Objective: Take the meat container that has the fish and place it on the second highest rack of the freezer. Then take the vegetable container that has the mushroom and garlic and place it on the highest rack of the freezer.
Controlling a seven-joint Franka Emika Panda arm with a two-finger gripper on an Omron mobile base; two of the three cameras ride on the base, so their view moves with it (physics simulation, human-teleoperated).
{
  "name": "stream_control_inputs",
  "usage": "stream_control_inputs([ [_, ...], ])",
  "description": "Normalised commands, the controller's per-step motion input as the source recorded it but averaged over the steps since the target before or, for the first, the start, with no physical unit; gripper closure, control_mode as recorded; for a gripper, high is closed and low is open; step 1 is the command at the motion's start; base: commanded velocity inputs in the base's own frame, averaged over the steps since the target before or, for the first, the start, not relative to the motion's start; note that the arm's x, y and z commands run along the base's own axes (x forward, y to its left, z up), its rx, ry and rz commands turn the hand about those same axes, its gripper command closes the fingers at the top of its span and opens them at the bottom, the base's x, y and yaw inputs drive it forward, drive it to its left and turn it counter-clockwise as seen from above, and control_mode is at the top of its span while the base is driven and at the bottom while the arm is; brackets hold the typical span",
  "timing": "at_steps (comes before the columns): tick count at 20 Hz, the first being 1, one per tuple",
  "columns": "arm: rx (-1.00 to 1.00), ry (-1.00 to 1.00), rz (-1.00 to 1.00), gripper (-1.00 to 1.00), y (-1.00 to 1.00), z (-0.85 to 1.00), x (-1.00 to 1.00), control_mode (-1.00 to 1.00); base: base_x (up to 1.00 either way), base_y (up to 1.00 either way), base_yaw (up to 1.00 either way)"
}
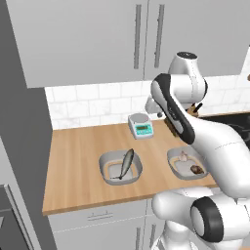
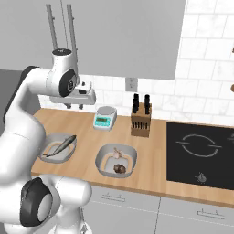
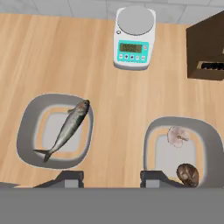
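In the left base view the arm covers the right rim of the vegetable container (image 1: 181, 163) on the counter (image 1: 73, 161); the fish (image 1: 126, 163) lies in the meat container (image 1: 120, 167), long axis running from near to far.

In the right base view the arm hides the left part of the meat container – the fish points up-right.

In the hand view the fingers (image 3: 112, 178) stand apart, holding nothing, above the counter between both containers. The fish lies diagonally, head up-right, tail down-left. The garlic (image 3: 178, 136) and the mushroom (image 3: 187, 173) sit in the right container; a knife block (image 3: 205, 51) is cut off – a scale (image 3: 134, 38) stands beside it.
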Motion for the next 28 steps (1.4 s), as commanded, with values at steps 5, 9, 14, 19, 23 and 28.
stream_control_inputs([
  [5, 0.0, -0.04, 0.0, -1.0, 0.06, -0.02, -0.55, -1.0, 0.0, 0.0, 0.0],
  [9, 0.13, 0.02, -0.12, -1.0, 0.25, -0.55, -0.81, -1.0, 0.0, 0.0, 0.0],
  [14, 0.05, 0.1, -0.51, -1.0, 0.43, -0.63, -0.17, -1.0, 0.0, 0.0, 0.0],
  [19, 0.07, 0.09, -0.43, -1.0, 0.29, -0.7, 0.0, -1.0, 0.0, 0.0, 0.0],
  [23, 0.13, 0.17, -0.3, -1.0, 0.06, -0.71, 0.13, -1.0, 0.0, 0.0, 0.0],
  [28, 0.07, 0.27, -0.14, -1.0, 0.03, -0.64, 0.34, -1.0, 0.0, 0.0, 0.0],
])
